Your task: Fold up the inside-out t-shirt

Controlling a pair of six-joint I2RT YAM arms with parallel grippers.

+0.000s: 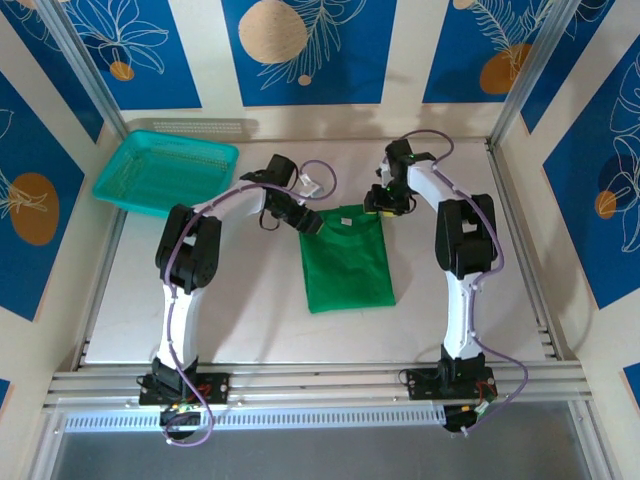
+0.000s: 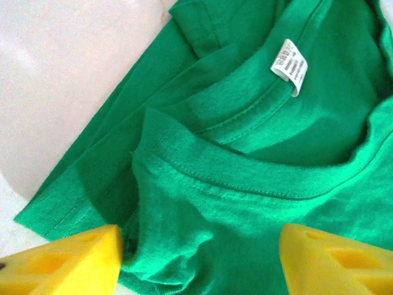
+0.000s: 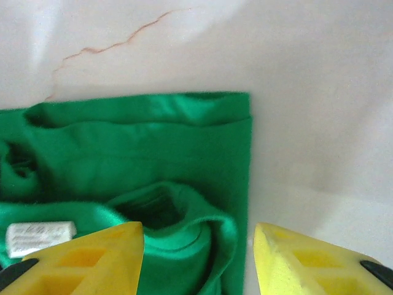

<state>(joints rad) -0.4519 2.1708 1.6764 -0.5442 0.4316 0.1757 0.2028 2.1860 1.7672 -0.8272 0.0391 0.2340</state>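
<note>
The green shirt (image 1: pixel 347 262) lies folded into a narrow rectangle at the centre of the table (image 1: pixel 240 310), collar at the top. The left gripper (image 1: pixel 311 224), at its upper left corner, is open, 2 fingers (image 2: pixel 67 261) straddling bunched collar cloth below the label (image 2: pixel 289 65). The right gripper (image 1: pixel 383 205), at the upper right corner, is open too, 1 finger over cloth, 1 over bare table

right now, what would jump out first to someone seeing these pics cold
The bright green t-shirt grabs the eye first, lying as a narrow folded rectangle mid-table. The left gripper and right gripper sit at its far collar corners, their yellow fingers spread over the cloth. The pale neck label shows inside the collar. A teal mesh basket sits at the table's far left corner.
</note>
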